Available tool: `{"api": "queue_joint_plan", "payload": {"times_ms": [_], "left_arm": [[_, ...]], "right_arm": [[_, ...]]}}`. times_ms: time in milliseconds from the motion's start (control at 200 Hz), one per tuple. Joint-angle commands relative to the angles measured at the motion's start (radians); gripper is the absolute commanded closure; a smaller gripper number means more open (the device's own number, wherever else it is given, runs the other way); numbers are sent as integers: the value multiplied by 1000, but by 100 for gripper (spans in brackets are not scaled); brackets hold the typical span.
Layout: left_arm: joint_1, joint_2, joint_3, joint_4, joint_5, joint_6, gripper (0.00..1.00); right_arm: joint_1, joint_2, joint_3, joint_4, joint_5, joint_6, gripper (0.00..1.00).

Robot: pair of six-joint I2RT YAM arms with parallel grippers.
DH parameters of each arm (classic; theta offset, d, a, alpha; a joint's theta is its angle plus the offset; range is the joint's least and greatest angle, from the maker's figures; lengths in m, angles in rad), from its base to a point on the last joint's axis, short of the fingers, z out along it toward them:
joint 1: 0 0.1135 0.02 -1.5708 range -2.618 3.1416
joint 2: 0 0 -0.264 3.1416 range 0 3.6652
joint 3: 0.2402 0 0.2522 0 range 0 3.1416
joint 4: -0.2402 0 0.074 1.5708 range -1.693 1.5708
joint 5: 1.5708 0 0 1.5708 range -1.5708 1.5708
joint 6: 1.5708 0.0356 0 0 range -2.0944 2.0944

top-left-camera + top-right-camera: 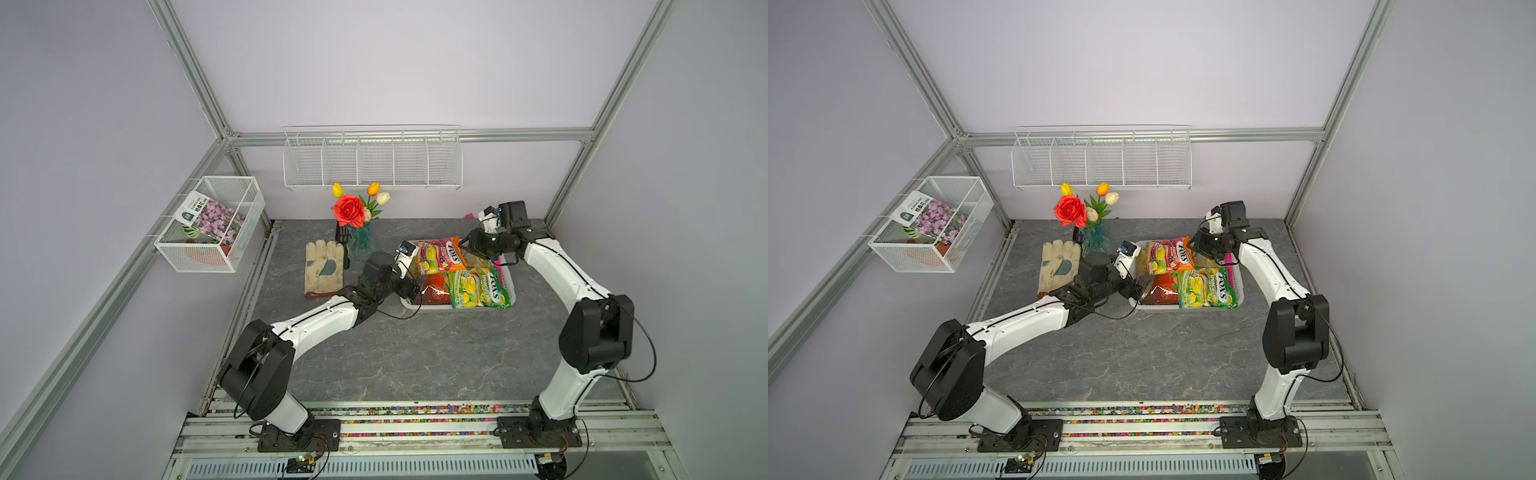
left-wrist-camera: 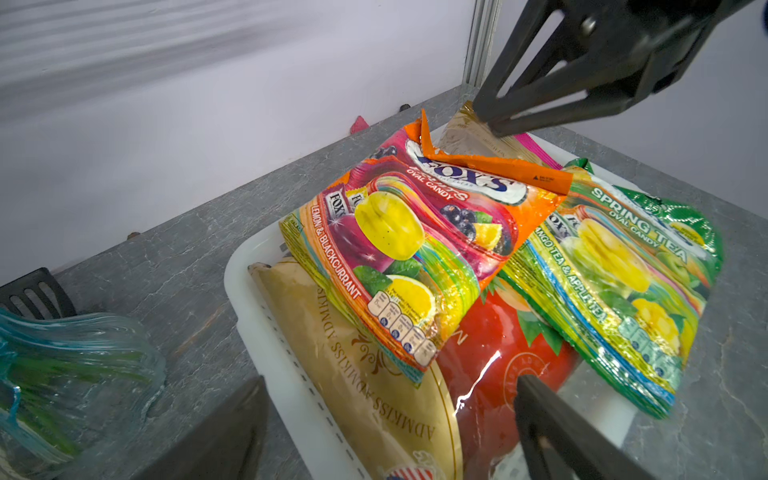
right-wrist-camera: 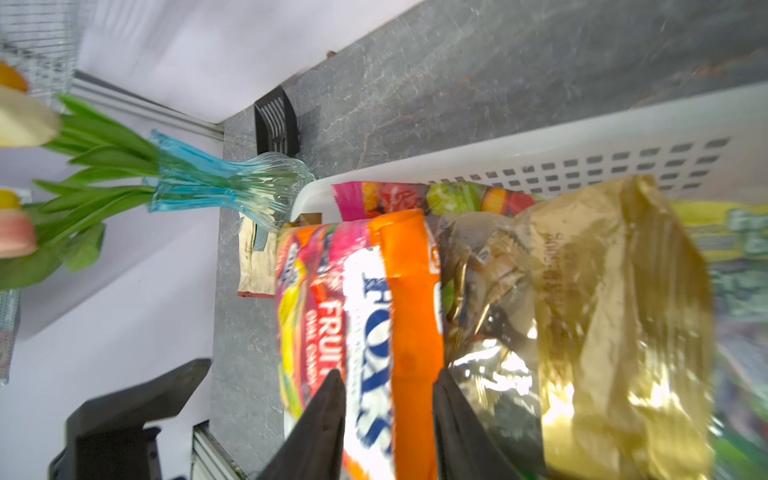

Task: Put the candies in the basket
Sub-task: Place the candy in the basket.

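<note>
The candies are lying piled in the basket (image 2: 233,286) on the tabletop (image 1: 415,357), overlapping because the basket is shallow. The right tool (image 3: 388,374) is hovering at the far end, jaws partly spread astride the folded top edge of the orange bag (image 2: 415,232), pinching nothing and likely releasing it. The left tool (image 2: 386,384) is hanging wide spread and empty over the near corner. Counting one each: orange bag, green bag (image 2: 623,266), gold bag (image 2: 365,374), red bag (image 2: 494,345). A pink edge (image 3: 357,199) may be showing a fifth.

A lab test cell: aluminium-profile frame (image 1: 519,134), bolted-down robot arms (image 1: 316,322).
</note>
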Motion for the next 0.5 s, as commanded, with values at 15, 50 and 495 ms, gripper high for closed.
{"api": "queue_joint_plan", "payload": {"times_ms": [15,50,495], "left_arm": [[-4,-8,16,-26,8,-33,5],[-5,-5,17,-26,11,-38,5],[-5,79,159,-74,-39,-85,5]], "right_arm": [[-5,-31,37,-144,-20,-100,60],[-1,-32,32,-153,-25,-107,60],[125,29,87,-204,291,-277,58]]}}
